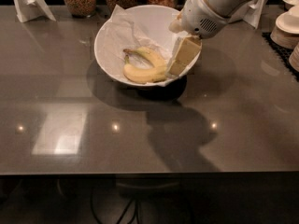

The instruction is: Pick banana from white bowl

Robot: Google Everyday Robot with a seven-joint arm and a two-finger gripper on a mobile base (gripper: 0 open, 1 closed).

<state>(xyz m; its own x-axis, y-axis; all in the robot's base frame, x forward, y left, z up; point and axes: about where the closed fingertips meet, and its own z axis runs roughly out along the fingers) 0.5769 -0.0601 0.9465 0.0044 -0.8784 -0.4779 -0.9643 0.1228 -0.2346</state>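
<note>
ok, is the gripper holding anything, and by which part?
Nothing yet. The gripper is down in the white bowl at the right end of the banana, but no grasp is visible.

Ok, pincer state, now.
Pincer: down in the white bowl, at one end of the banana; still mostly open, holding nothing yet; whether it is starting to close cannot be told.

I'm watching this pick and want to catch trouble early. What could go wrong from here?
1. The pincer sits inside the white bowl at the right end of the banana, where the shorter dark-stemmed banana touches it; it may catch the wrong one, or both.
2. Crumpled paper lies under the fruit and could come up too.
3. The pincer is close to the bowl's right wall; a sideways push might shift the bowl.
</note>
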